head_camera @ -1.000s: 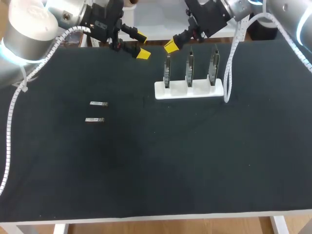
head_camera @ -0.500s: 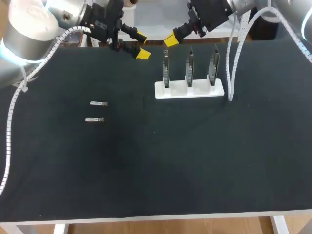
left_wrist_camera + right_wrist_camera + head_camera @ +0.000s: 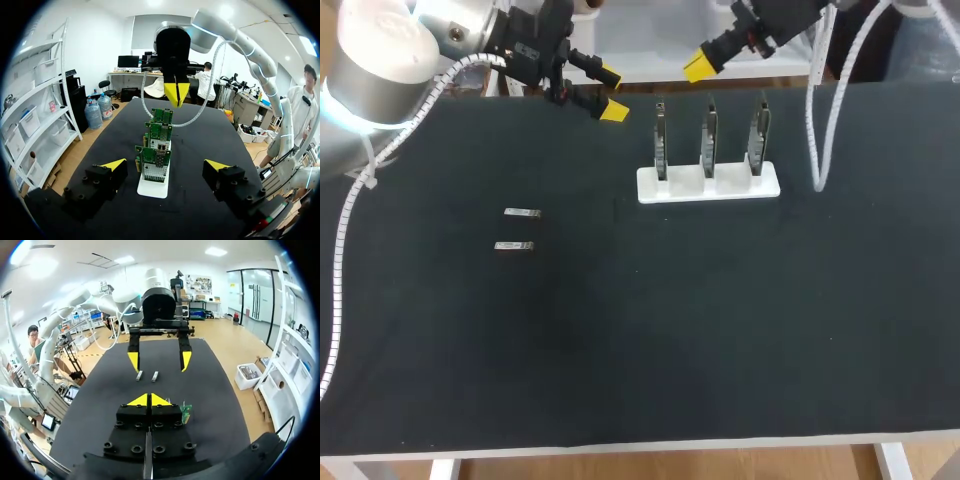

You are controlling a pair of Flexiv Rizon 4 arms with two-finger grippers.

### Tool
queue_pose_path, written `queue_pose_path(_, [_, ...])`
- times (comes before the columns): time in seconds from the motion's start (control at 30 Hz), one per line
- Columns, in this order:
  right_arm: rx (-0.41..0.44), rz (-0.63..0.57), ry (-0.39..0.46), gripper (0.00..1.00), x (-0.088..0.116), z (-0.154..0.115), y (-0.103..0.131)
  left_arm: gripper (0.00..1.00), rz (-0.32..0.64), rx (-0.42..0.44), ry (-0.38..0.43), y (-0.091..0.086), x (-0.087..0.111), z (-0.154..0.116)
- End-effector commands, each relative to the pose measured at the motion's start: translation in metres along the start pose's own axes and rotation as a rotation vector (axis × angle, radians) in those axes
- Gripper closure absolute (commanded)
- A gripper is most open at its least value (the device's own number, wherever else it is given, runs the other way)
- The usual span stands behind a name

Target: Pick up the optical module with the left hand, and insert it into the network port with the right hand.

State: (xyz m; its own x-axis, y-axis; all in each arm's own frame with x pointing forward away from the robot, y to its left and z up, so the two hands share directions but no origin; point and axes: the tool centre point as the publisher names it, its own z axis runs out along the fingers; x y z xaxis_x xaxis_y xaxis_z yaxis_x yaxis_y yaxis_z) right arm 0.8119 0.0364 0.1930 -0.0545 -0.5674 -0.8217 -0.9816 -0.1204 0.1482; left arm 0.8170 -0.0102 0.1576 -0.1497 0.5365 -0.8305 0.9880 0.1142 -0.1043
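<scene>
Nothing picked up yet: both modules (image 3: 523, 213) lie on the desk (image 3: 670, 330), well apart from the spread left fingers (image 3: 614, 110); right fingers (image 3: 698, 67) clenched, empty.

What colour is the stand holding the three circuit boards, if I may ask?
The stand is white; the head view shows it best.

A table (image 3: 720, 340) covered in black cloth carries a white stand (image 3: 708, 185) with three circuit boards (image 3: 709, 135) standing upright in it. Well off to the stand's left lies an optical module (image 3: 523, 213), flat on the cloth. A second module (image 3: 514, 246) lies close beside it on the side farther from the stand's row, not touching.
</scene>
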Motion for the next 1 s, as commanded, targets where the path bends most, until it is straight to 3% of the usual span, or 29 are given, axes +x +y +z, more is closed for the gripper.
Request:
queue_pose_path(0.03, [-0.18,0.009,0.011,1.0,0.003,-0.015,-0.001,0.0,0.0,0.002,0.003,0.001,-0.001,0.0])
queue_pose_path(0.33, [-0.164,0.044,0.03,1.0,0.018,-0.036,0.005,0.0,0.0,0.002,0.003,0.001,-0.001,0.0])
queue_pose_path(1.0, [-0.167,0.086,0.082,1.0,0.037,-0.054,0.011,0.0,0.0,0.002,0.003,0.001,-0.001,0.0])
